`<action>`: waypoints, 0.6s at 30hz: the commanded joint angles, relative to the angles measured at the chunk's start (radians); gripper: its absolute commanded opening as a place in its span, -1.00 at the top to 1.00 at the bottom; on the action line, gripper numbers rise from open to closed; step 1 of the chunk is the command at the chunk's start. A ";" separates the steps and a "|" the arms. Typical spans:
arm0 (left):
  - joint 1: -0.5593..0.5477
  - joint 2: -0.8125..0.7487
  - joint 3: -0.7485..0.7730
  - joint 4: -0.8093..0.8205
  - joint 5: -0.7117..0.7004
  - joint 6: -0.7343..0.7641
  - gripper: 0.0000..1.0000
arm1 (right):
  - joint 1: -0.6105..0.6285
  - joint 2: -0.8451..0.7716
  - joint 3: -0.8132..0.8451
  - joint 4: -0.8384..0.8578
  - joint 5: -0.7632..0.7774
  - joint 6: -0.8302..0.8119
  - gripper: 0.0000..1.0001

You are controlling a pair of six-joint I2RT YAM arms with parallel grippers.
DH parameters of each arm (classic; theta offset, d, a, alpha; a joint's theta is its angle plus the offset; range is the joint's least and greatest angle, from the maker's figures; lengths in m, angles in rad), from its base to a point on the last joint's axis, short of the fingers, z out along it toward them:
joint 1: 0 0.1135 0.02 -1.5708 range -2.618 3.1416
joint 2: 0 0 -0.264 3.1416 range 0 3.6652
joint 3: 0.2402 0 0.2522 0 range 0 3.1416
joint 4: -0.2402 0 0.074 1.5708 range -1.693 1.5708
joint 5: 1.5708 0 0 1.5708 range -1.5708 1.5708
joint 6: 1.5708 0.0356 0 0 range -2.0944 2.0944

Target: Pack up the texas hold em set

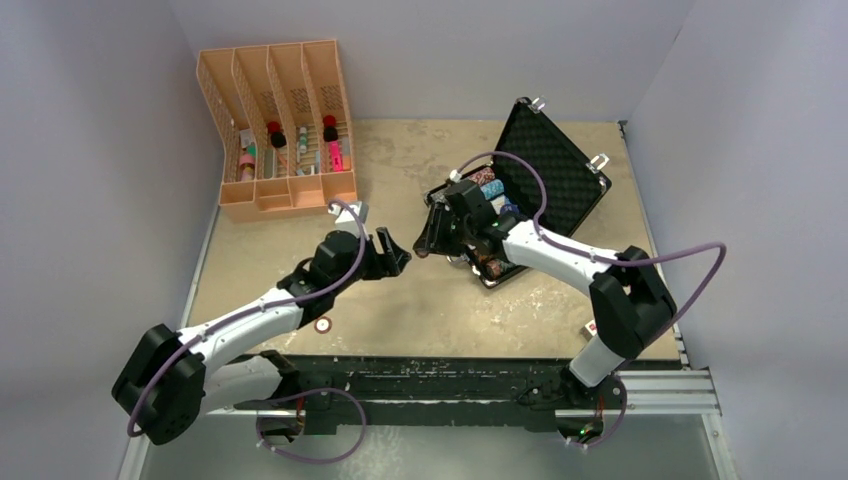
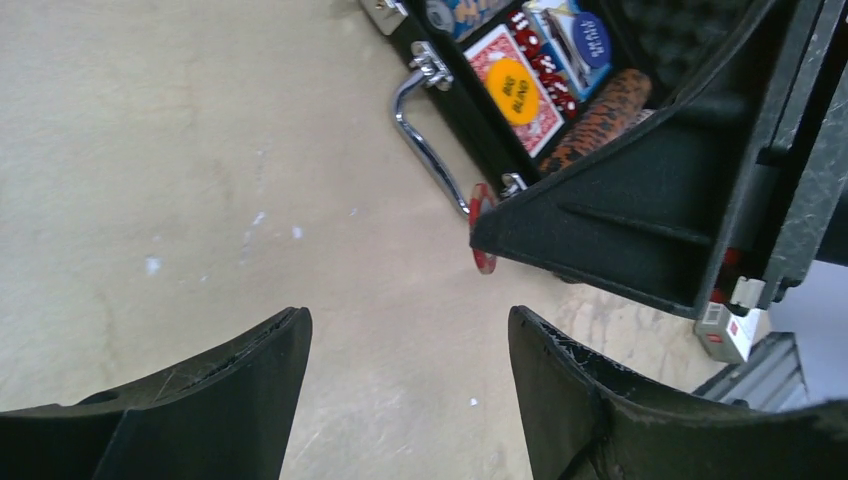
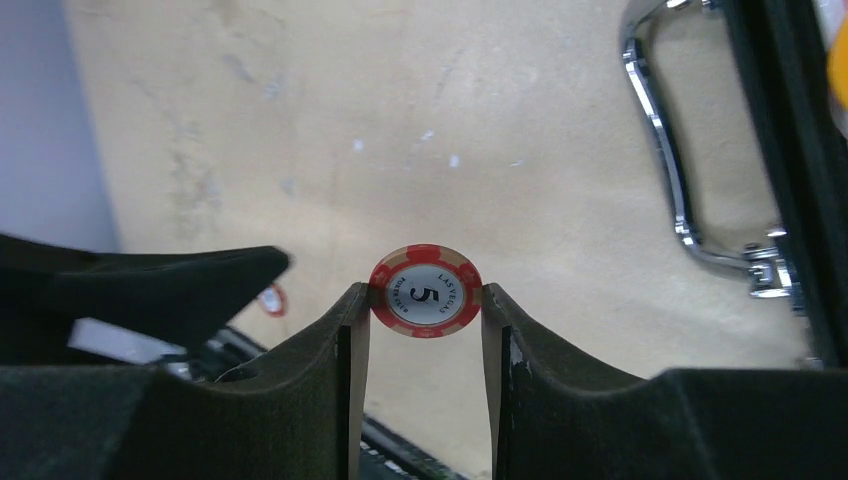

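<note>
Right fingers point(image 3: 345, 345) pinch red chip point(image 3: 425, 291) by its rim, just outside the briefcase point(image 1: 556, 165), beside its handle point(image 3: 655, 150). I judge the chip rows lie rightward. Left fingers point(image 2: 250, 375) spread, empty.

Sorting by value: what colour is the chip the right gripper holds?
Chip: red with tan edge marks, white centre; right wrist view.

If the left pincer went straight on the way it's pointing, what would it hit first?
Probably the red chip held in the right pincer, just ahead of the left pincer; the briefcase handle lies beyond. Depth is unclear.
</note>
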 commanded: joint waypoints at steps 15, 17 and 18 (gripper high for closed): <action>-0.059 0.086 -0.124 0.577 -0.051 -0.110 0.18 | -0.021 -0.108 -0.067 0.217 -0.171 0.228 0.32; -0.060 0.081 -0.130 0.585 -0.078 -0.112 0.34 | -0.023 -0.108 -0.069 0.219 -0.174 0.230 0.32; -0.060 0.080 -0.127 0.584 -0.085 -0.111 0.41 | -0.023 -0.108 -0.071 0.222 -0.178 0.231 0.32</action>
